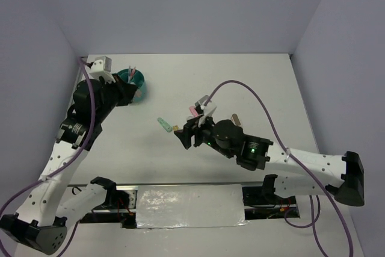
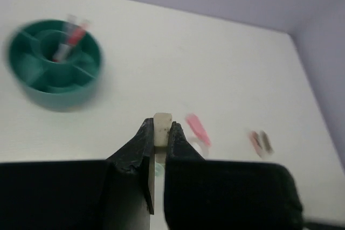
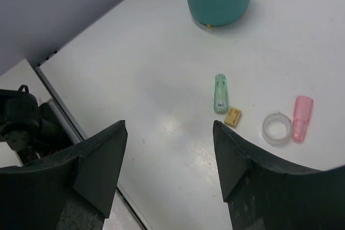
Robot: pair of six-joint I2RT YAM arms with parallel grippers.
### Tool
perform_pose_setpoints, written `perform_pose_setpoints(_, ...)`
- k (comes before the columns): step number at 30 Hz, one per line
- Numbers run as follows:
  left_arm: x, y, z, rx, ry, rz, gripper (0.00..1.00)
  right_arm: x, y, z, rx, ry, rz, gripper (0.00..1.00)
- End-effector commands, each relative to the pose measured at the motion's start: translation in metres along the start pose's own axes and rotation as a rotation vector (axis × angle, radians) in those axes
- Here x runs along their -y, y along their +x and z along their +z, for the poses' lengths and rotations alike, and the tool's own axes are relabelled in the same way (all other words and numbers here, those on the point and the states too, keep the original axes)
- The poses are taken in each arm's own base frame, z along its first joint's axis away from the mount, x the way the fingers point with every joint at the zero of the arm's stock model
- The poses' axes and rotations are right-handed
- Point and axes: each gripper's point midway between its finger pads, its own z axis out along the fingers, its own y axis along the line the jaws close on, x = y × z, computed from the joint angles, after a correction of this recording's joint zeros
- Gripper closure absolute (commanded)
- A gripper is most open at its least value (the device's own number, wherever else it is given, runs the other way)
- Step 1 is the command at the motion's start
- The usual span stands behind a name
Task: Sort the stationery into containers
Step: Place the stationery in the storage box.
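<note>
The left claw point(image 2: 160, 134) is clenched on a small beige eraser-like block point(image 2: 162, 121), which sticks up between its black fingers at the lower centre of the left wrist view. In the upper left of that view a round teal plastic desk organizer point(image 2: 54, 76) sits on the white desk point(image 2: 178, 63), with thin pens point(image 2: 73, 39), blurred, standing in its centre cup.

The right claw point(image 3: 168, 129) is released, its two dark fingers point(image 3: 99, 168) spread wide and holding nothing. On the desk past them, right of centre in the right wrist view, a mint-green block point(image 3: 221, 93) lies just beside a tiny orange-tan piece point(image 3: 233, 117). Further right, a white tape ring point(image 3: 277, 129) lies against a pink block point(image 3: 302, 118). The teal organizer stands at the top of this view, well apart from these pieces.
</note>
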Motion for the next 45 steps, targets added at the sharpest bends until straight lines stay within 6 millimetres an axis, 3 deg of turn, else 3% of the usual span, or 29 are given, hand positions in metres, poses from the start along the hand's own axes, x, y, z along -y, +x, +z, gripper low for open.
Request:
perform_pose_setpoints(1,-0.073,-0.066,0.006,0.261,-0.404,0.069,1.00,0.014,-0.006,-0.022,0.058,0.014,0.037,0.28)
perform_pose_setpoints(3,-0.104,-0.072,0.032,0.238,-0.504,0.081,1.00,0.017,-0.006,-0.035,0.072,0.005,0.049,0.28)
perform_pose_setpoints(4,-0.118,-0.097,0.035,0.287,-0.537,0.077,1.00,0.020,0.002,-0.039,0.060,0.007,0.050,0.28)
perform_pose_setpoints(5,-0.130,-0.092,0.057,0.250,-0.534,0.089,1.00,0.021,0.007,-0.042,0.049,0.002,0.050,0.28)
perform_pose_setpoints(6,-0.137,-0.102,0.063,0.270,-0.532,0.123,1.00,0.021,0.002,-0.050,0.071,-0.010,0.060,0.28)
perform_pose_setpoints(7,-0.150,-0.125,0.066,0.372,-0.530,0.133,1.00,0.024,0.008,-0.053,0.068,-0.010,0.062,0.28)
perform_pose_setpoints(9,-0.159,-0.128,0.090,0.376,-0.415,0.193,1.00,0.026,0.017,-0.062,0.054,-0.024,0.058,0.28)
perform_pose_setpoints(10,-0.167,-0.149,0.091,0.451,-0.373,0.233,1.00,0.026,0.018,-0.065,0.052,-0.031,0.057,0.27)
perform_pose_setpoints(11,-0.179,-0.140,0.109,0.412,-0.342,0.253,1.00,0.024,0.022,-0.067,0.041,-0.047,0.054,0.27)
perform_pose_setpoints(12,-0.177,-0.137,0.120,0.388,-0.268,0.311,1.00,0.025,0.022,-0.070,0.046,-0.055,0.055,0.27)
perform_pose_setpoints(13,-0.191,-0.133,0.136,0.371,-0.251,0.338,1.00,0.025,0.023,-0.071,0.041,-0.058,0.052,0.27)
perform_pose_setpoints(15,-0.194,-0.121,0.156,0.302,-0.163,0.423,1.00,0.022,0.025,-0.074,0.033,-0.078,0.052,0.27)
perform_pose_setpoints(16,-0.198,-0.127,0.162,0.296,-0.152,0.442,1.00,0.022,0.027,-0.074,0.025,-0.079,0.057,0.27)
perform_pose_setpoints(17,-0.210,-0.114,0.175,0.255,-0.132,0.437,1.00,0.021,0.028,-0.074,0.023,-0.085,0.060,0.27)
perform_pose_setpoints(19,-0.212,-0.115,0.179,0.255,-0.055,0.427,1.00,0.019,0.032,-0.074,0.012,-0.091,0.063,0.27)
perform_pose_setpoints(20,-0.214,-0.106,0.187,0.240,-0.013,0.403,0.98,0.019,0.032,-0.072,0.010,-0.091,0.063,0.27)
perform_pose_setpoints(21,-0.210,-0.112,0.190,0.251,0.021,0.414,0.97,0.018,0.033,-0.072,0.010,-0.097,0.061,0.27)
perform_pose_setpoints(25,-0.209,-0.093,0.209,0.212,0.120,0.391,0.96,0.012,0.039,-0.061,-0.012,-0.110,0.055,0.27)
perform_pose_setpoints(29,-0.217,-0.077,0.216,0.182,0.127,0.389,0.95,0.003,0.040,-0.053,-0.047,-0.139,0.045,0.27)
perform_pose_setpoints(37,-0.221,-0.037,0.237,0.077,0.119,0.399,0.91,0.003,0.037,-0.054,-0.043,-0.135,0.038,0.27)
perform_pose_setpoints(45,-0.223,-0.020,0.247,0.037,0.087,0.418,0.89,0.009,0.035,-0.062,-0.026,-0.123,0.043,0.27)
